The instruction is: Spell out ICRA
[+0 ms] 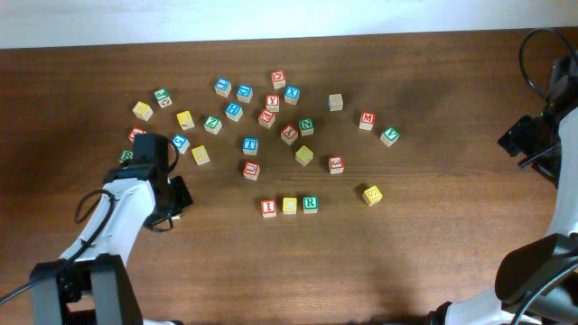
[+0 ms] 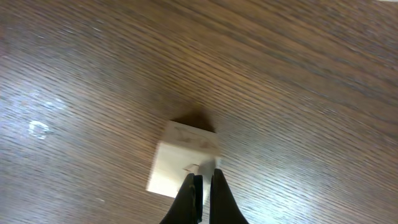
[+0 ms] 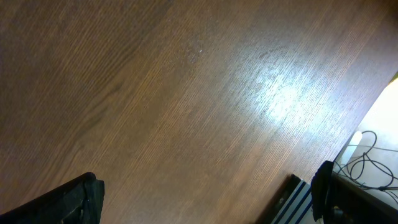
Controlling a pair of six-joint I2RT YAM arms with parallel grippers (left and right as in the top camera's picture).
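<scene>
While the left gripper [image 2: 202,177] is pinching its jaws shut on nothing, tips at a pale cube [image 2: 177,165] just ahead, the right gripper [image 3: 205,202] is gaping wide; the I-C-R row [image 1: 289,206] is lying well apart from both, awaiting the A cube [image 1: 289,134].

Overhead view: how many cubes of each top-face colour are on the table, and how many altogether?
Red cubes: 9
Yellow cubes: 6
Green cubes: 6
Blue cubes: 6
Plain wood cube: 1
Pale cube at left end effector, colour hidden: 1
Total: 29
</scene>
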